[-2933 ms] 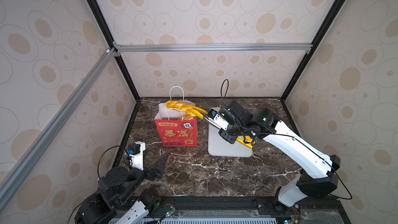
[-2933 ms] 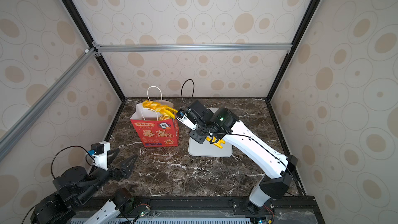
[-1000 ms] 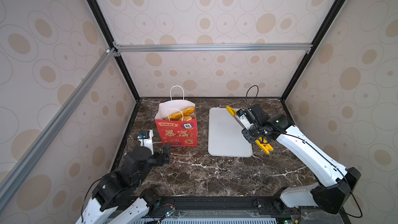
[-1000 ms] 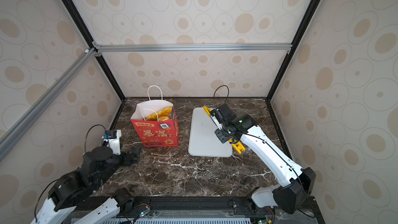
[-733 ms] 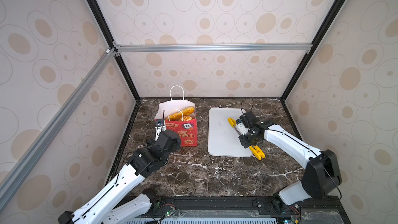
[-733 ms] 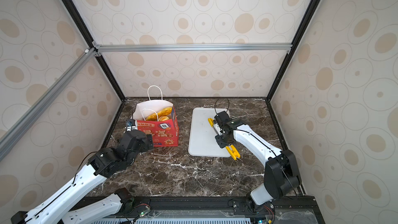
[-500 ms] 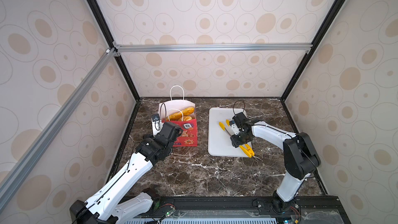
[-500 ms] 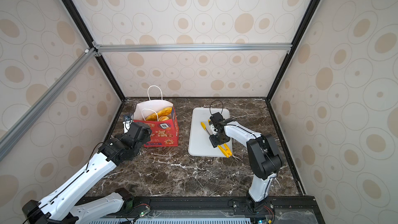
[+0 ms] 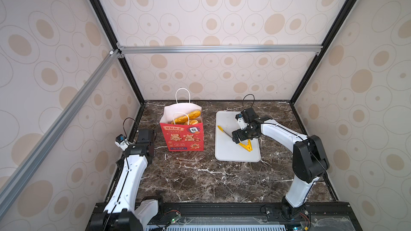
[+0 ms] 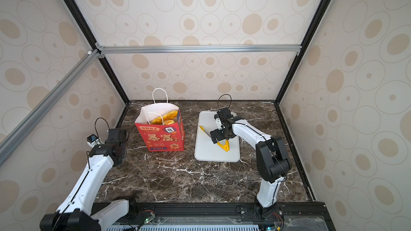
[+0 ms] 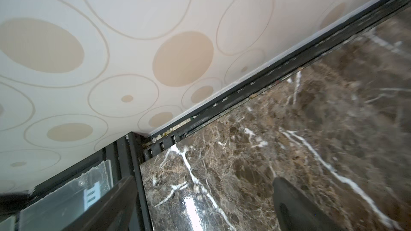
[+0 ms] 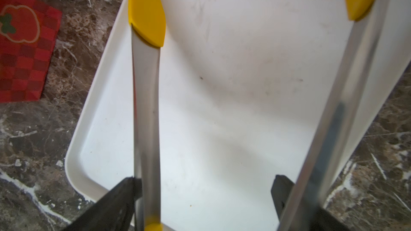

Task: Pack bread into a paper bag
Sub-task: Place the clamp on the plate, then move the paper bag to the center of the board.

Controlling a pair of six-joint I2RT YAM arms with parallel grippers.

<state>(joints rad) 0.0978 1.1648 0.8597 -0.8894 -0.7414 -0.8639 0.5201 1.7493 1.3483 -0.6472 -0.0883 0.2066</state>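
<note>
A: On the tray (image 9: 235, 157), the right gripper (image 12: 204, 181) has just spread, laying the tongs (image 12: 145, 107) down, though it is perhaps still touching them.
B: And the left gripper (image 11: 203, 187) is spread, empty. The bread (image 9: 186, 116) sits inside the paper bag (image 9: 184, 140); packing looks done.

Enclosure walls: cream wallpaper panels (image 9: 211, 7) printed with beige ovals and thin ring outlines, at the back and on both sides. Black metal corner posts (image 9: 97, 12) rise from the back corners. A silver aluminium crossbar (image 9: 218, 48) spans the back wall horizontally. A second silver aluminium bar (image 9: 55, 127) slants along the wall on the robot's left. Floor: dark brown marble-pattern tabletop (image 9: 200, 181), white-veined, glossy, with a bright glare patch (image 11: 191, 207) in the left wrist view. A black base rail (image 9: 222, 210) runs along the near edge. Light even, diffuse.
</note>
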